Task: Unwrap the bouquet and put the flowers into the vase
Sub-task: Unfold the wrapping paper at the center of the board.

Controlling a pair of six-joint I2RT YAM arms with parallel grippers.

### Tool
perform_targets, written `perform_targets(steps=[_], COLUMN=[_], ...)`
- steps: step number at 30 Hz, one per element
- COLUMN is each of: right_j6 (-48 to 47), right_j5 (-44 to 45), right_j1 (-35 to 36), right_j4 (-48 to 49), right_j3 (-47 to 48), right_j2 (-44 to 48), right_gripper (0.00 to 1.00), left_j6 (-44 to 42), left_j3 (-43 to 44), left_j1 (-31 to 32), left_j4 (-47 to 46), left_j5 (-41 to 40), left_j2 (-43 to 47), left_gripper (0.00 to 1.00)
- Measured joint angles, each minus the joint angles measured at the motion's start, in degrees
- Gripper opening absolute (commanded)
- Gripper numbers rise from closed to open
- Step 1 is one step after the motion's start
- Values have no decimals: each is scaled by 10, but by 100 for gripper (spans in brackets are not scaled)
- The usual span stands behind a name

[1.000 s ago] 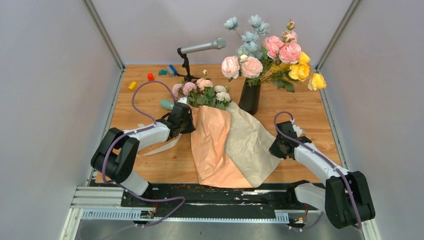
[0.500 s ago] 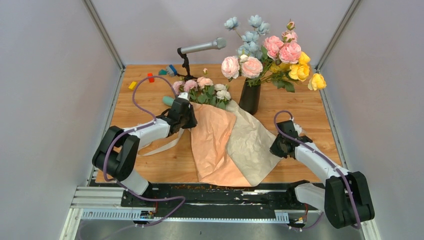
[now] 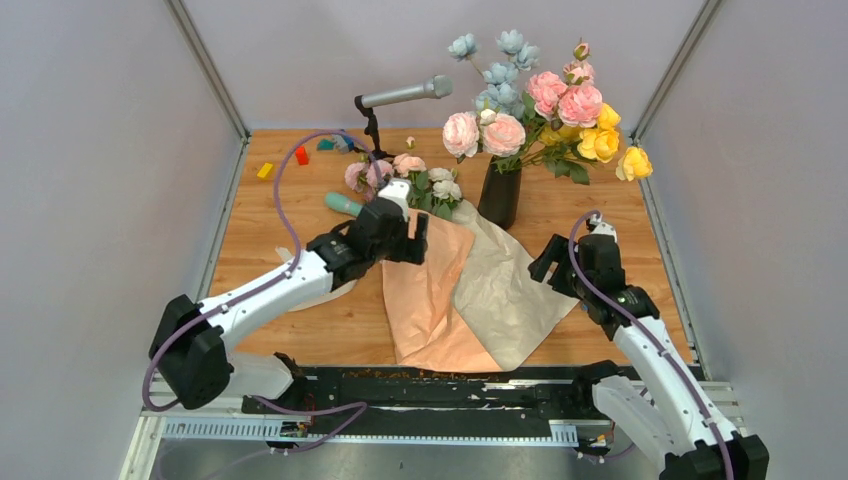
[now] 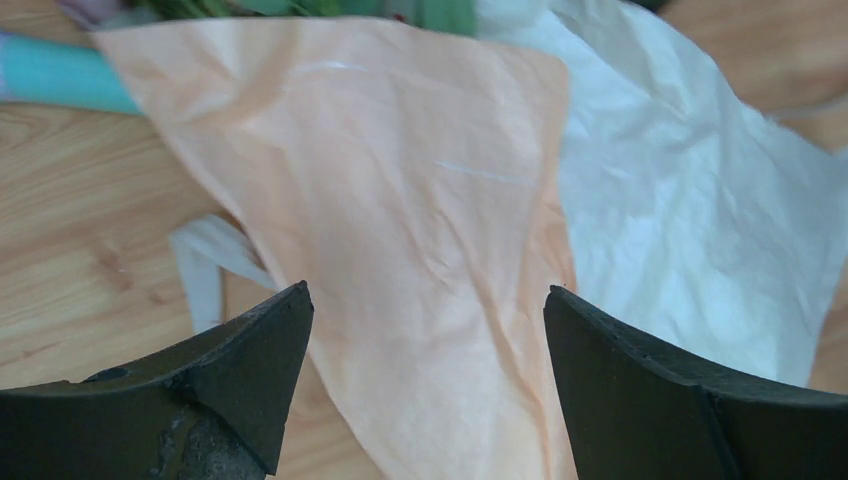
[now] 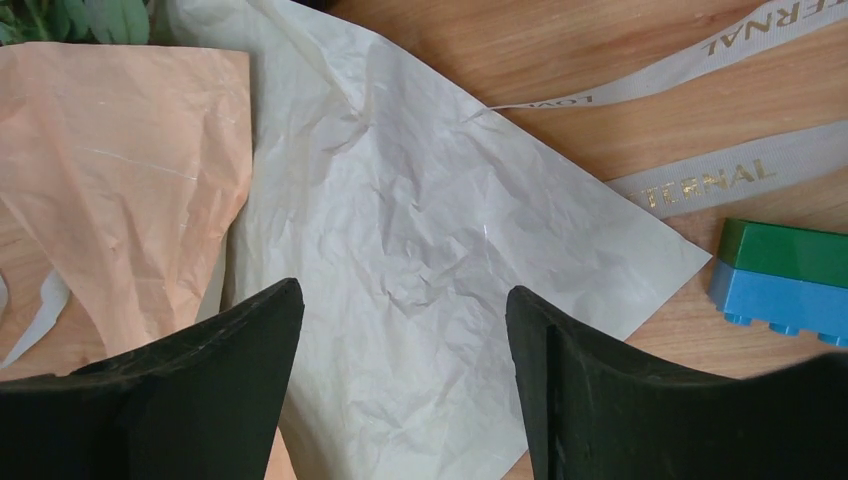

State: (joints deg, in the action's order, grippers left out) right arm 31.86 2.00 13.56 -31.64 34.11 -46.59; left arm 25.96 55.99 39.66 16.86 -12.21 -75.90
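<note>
Currently, the left gripper (image 3: 417,238) hangs with jaws spread over the peach paper of the bouquet (image 3: 440,285), pinching nothing. The right gripper (image 3: 545,262), likewise spread and empty, is over the beige sheet near its right edge. The bouquet lies unfolded on the worktop (image 3: 610,215), long axis near-to-far, the flowers (image 3: 410,185) pointing to the far edge. The vase (image 3: 499,198) stands upright by the paper's far right corner. Bare worktop lies left of the paper.

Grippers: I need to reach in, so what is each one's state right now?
Left gripper: open, holding nothing.
Right gripper: open, holding nothing.
</note>
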Motion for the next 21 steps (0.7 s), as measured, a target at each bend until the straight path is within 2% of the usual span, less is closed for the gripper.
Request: perform_targets(steps=[4,9,13,17,21], right_j6=[-8,-16,-20,-21,-21], right_j5=[-5,-5,-5,-5,-5], right_j1=[0,0,0,0,0], right_j4=[-5,-7,-9,-11,-12], right_j3=[0,-1,-5,-10,-16], right_j2=[39,67,68,67,66], right_gripper=[83,83,83,83,83], left_j6=[6,31,46,52,56], left_j3=[3,3,8,10,21], left_j1=[97,171,198,214,222], left_j4=[35,47,50,56,57], left_j5=[-21,-38,-42,-45,-45], left_j2=[3,-23,-77,-118,-143], left_gripper=[95,95,90,79,75])
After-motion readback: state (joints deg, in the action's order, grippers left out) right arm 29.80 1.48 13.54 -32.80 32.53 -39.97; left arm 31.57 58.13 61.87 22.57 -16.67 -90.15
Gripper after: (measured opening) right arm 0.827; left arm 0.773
